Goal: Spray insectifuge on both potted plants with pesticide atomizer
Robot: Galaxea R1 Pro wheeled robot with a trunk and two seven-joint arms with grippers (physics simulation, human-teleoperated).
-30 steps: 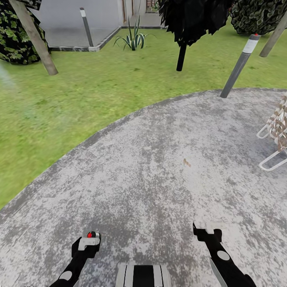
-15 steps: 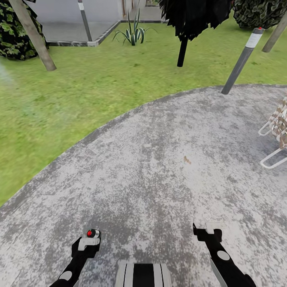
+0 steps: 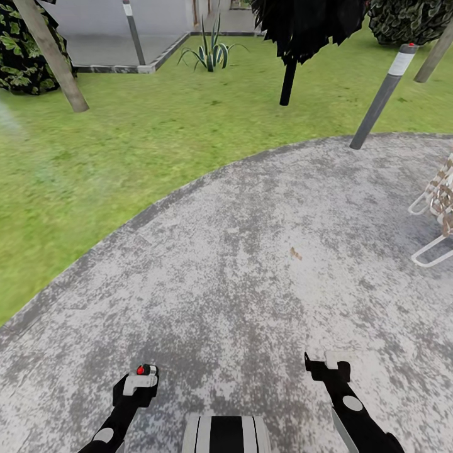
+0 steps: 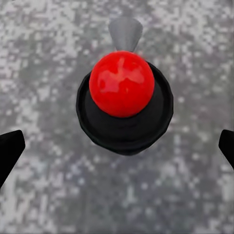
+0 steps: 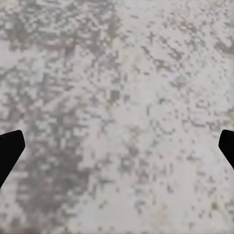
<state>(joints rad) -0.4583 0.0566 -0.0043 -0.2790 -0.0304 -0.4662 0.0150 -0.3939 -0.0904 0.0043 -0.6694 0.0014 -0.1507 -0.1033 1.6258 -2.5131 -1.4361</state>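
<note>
The left gripper (image 3: 139,381) is closed on the pesticide atomizer (image 3: 146,371), whose red knob (image 4: 122,84) faces up and pale nozzle tip points forward above the mottled grey paving (image 3: 251,264). The right gripper (image 3: 327,365) hangs empty, fingers spread wide. Beyond the paving's curved edge lies the lawn (image 3: 126,145) with a spiky plant (image 3: 211,53).

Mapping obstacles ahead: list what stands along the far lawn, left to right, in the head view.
Leaning wooden post → thin grey pole → spiky grass-like plant → black tree trunk → grey bollard → round leafy bush.
</note>
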